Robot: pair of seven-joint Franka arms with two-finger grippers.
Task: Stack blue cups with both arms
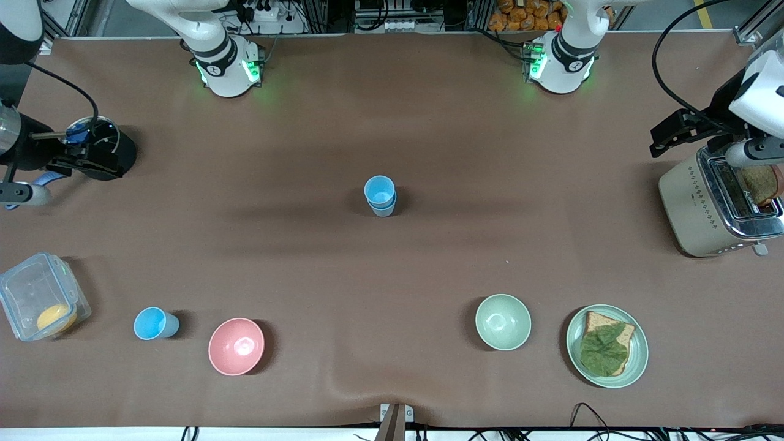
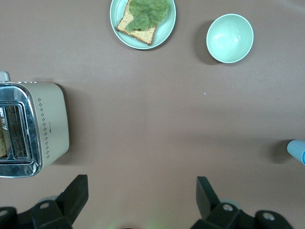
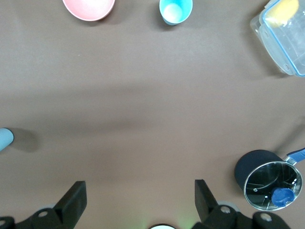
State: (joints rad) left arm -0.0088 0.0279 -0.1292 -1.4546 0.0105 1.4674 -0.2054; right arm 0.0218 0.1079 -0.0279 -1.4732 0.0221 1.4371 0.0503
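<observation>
Two blue cups (image 1: 380, 195) sit stacked in the middle of the desk (image 1: 392, 269), with lots of bare room around them.
A third blue cup (image 1: 155, 323) stands near the front edge beside the pink bowl (image 1: 236, 346). The left hand (image 2: 140, 193) and the right hand (image 3: 139, 195) are both up high, fingers wide.

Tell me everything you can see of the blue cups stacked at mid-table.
The stacked blue cups are two light-blue, handleless tumblers of what looks like plastic, one nested in the other, its rim standing above the outer one's. They stand upright, mouths up, on the brown table, alone at its middle. Nothing else touches them; neither end effector is near.
</observation>
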